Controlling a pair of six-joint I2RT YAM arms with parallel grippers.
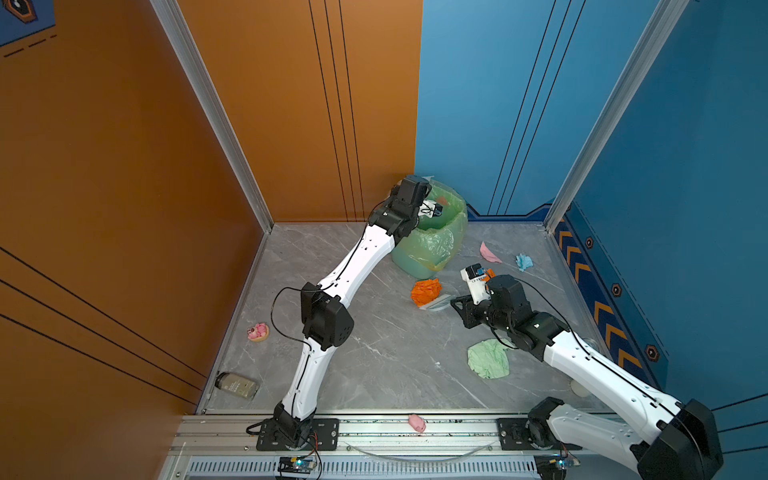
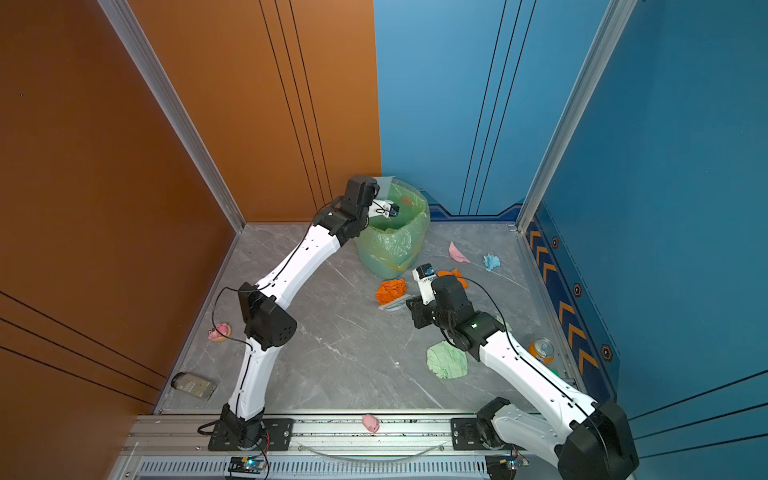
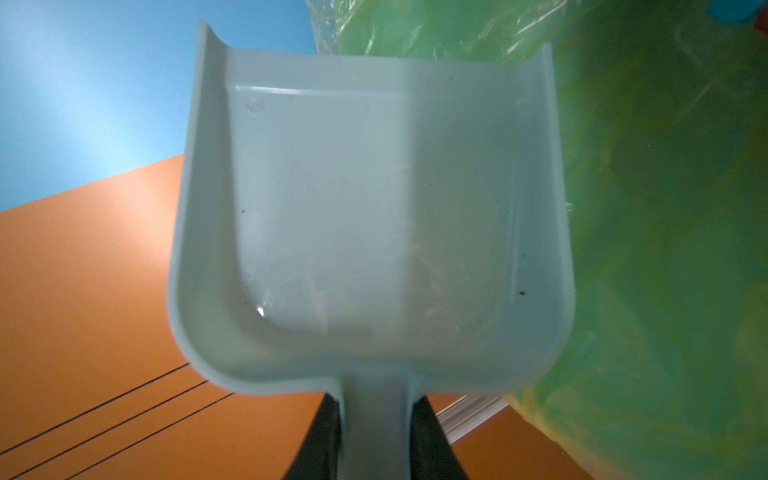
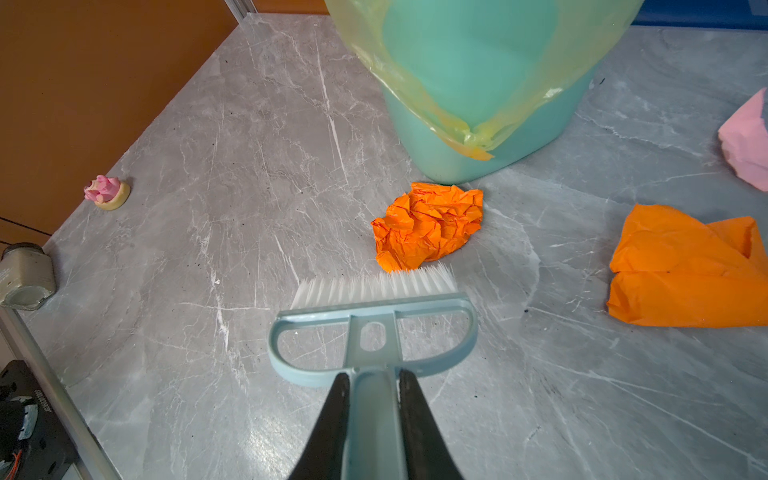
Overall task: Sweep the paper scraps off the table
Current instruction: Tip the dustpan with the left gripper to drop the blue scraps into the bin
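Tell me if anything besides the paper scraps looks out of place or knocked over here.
A jar lies on its side in the table's near left corner, and a small pink toy sits off the table on the front rail. Nothing looks spilled.

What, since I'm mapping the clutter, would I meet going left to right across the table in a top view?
jar → pink toy → crumpled orange scrap → pink scrap → blue scrap. Left out, overlapping sideways: bin, green scrap.
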